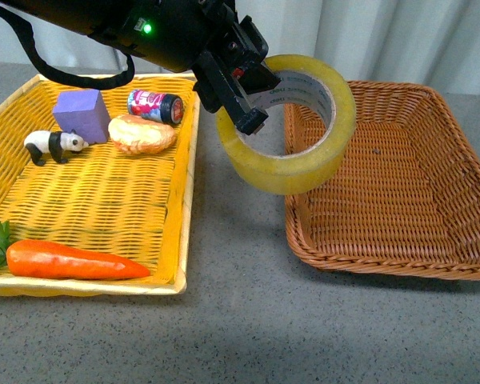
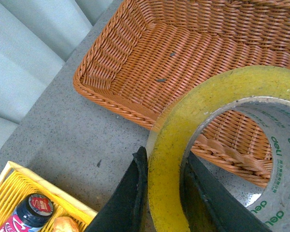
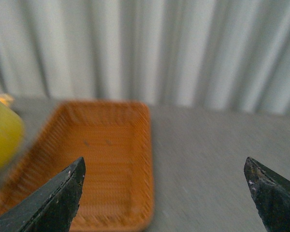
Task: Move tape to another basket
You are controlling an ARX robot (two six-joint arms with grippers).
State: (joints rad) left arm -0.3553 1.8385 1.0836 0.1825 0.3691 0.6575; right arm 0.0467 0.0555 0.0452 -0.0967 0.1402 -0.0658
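Observation:
The tape (image 1: 292, 128), a wide yellowish roll with a white core and green print, hangs tilted in the air over the left rim of the brown wicker basket (image 1: 400, 188). My left gripper (image 1: 244, 108) is shut on the roll's wall, one finger inside the core and one outside; the left wrist view shows the fingers (image 2: 123, 203) clamping the tape (image 2: 193, 121) beside the basket's left rim. My right gripper (image 3: 164, 174) is open and empty, out of the front view, facing the brown basket (image 3: 106, 159) with the tape (image 3: 2, 135) at its edge.
A bright yellow woven tray (image 1: 88, 200) on the left holds a purple block (image 1: 82, 112), a toy panda (image 1: 54, 146), a small can (image 1: 154, 105), a bread-like item (image 1: 142, 133) and a carrot (image 1: 72, 262). Grey tabletop (image 1: 240, 320) and pale curtains (image 1: 368, 36) surround them.

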